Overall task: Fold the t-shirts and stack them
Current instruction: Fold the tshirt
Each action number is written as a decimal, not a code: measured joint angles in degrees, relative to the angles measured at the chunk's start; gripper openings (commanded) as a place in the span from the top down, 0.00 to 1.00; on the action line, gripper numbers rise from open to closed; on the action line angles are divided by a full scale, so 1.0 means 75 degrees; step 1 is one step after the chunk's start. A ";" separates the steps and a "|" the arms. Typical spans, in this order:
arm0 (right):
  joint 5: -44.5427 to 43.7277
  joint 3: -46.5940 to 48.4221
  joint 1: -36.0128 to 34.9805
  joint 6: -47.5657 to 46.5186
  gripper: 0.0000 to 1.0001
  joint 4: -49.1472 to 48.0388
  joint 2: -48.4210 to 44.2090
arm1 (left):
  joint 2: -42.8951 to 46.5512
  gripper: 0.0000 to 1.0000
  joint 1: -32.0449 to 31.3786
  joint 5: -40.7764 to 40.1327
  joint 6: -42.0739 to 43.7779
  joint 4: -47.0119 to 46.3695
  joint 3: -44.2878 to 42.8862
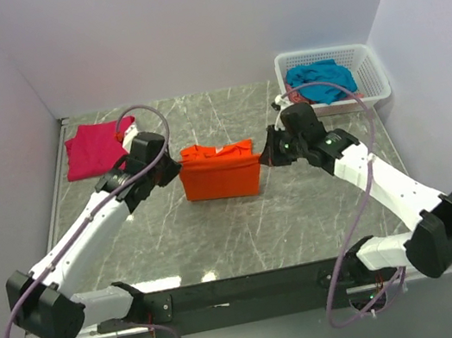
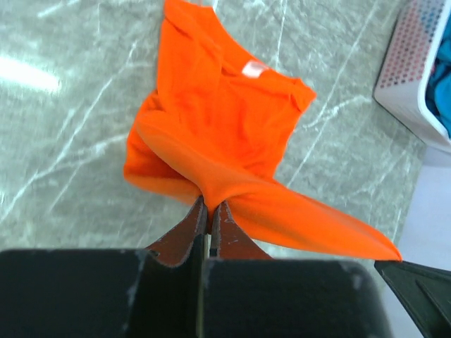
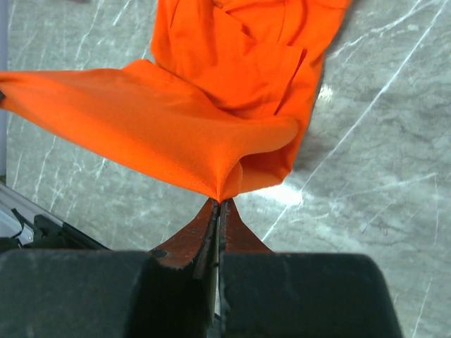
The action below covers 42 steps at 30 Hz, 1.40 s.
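The left gripper (image 2: 209,208) and the right gripper (image 3: 220,204) are each pinched tight on a corner of the orange t-shirt (image 1: 220,174), holding one edge stretched left to right between them above the table (image 1: 246,235). The rest of that shirt lies beyond the jaws at mid-table with its collar toward the far side, so the fold, as I judge it, depends on both arms carrying the edge evenly away from the bases. Farther off, the pink t-shirt (image 1: 91,149) lies at far left and the teal t-shirt (image 1: 322,80) sits in the white basket (image 1: 375,93) at far right.
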<state>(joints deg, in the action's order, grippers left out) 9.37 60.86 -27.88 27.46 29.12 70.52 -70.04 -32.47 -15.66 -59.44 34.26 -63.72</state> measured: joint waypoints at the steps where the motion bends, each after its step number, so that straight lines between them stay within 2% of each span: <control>1: 0.0079 0.0085 0.0067 -0.0038 1.00 -0.0020 0.0140 | -0.0128 0.99 0.0073 0.0029 0.0052 -0.0052 -0.0058; 10: 0.0536 0.1090 0.0697 -0.0259 1.00 -0.0277 0.1489 | -0.1652 0.99 0.0825 0.0463 0.0574 -0.0568 -0.0970; 18: 0.0638 0.2363 0.1160 -0.0466 1.00 -0.0361 0.3287 | -0.3567 0.99 0.1262 0.0804 0.0845 -0.0714 -0.2203; 25: 0.0664 0.3736 0.1411 -0.0638 1.00 -0.0364 0.5097 | -0.5627 0.99 0.1512 0.0769 0.0933 -0.0423 -0.3917; 26: 0.0664 0.3908 0.1440 -0.0647 1.00 -0.0358 0.5348 | -0.5875 0.92 0.1539 0.0772 0.0968 -0.0399 -0.4097; 27: 0.0662 0.4086 0.1457 -0.0647 0.98 -0.0338 0.5578 | -0.6079 0.80 0.1556 0.0775 0.0994 -0.0399 -0.4240; 28: 0.0673 0.4299 0.1475 -0.0644 0.88 -0.0318 0.5840 | -0.6292 0.46 0.1580 0.0775 0.1046 -0.0385 -0.4371; 29: 0.0685 0.4503 0.1495 -0.0638 0.55 -0.0323 0.6111 | -0.6438 0.35 0.1597 0.0769 0.1093 -0.0347 -0.4488; 30: 0.0676 0.4707 0.1518 -0.0624 0.46 -0.0306 0.6359 | -0.6583 0.26 0.1626 0.0740 0.1096 -0.0309 -0.4610; 31: 0.0656 0.4951 0.1547 -0.0705 0.38 -0.0216 0.6612 | -0.6758 0.01 0.1679 0.0737 0.1172 -0.0236 -0.4782; 32: 0.0629 0.5225 0.1574 -0.0764 0.29 -0.0085 0.6849 | -0.6895 0.01 0.1734 0.0734 0.1262 -0.0184 -0.4948; 34: 0.0527 0.6009 0.1647 -0.0848 0.21 0.0201 0.7426 | -0.7035 0.01 0.1836 0.0740 0.1317 -0.0140 -0.5187; 38: 0.0443 0.6123 0.1690 -0.0991 0.20 0.0341 0.7391 | -0.6828 0.01 0.1990 0.0866 0.1600 -0.0399 -0.4980; 42: 0.0507 0.4535 0.1699 -0.0985 0.19 0.0003 0.5933 | -0.5942 0.01 0.1993 0.1454 0.2072 -0.1131 -0.3459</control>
<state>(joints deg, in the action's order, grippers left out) 13.17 94.87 -15.14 20.08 29.15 115.02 -114.61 -17.52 -4.75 -43.90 25.78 -89.67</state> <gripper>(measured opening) 0.806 0.994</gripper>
